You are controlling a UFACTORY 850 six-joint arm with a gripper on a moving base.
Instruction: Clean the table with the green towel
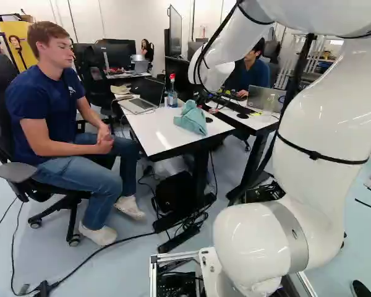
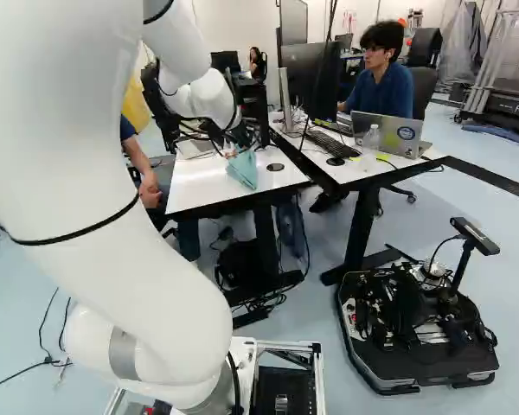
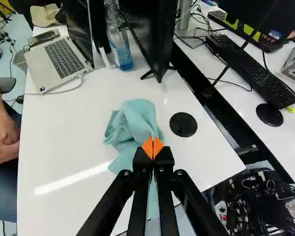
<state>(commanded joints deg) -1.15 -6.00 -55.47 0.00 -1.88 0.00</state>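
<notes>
Got loads of bare, glossy white desk [image 3: 64,132] between the laptop [image 3: 63,61] and near edge. Got the rumpled, soft-folded green towel [image 3: 136,118] on it too, pinched in the closed jaws.

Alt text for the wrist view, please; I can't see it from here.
The gripper is closed on a crumpled teal towel over a white table. An open laptop and a bottle stand farther ahead; a person's hands rest beside the table.
</notes>
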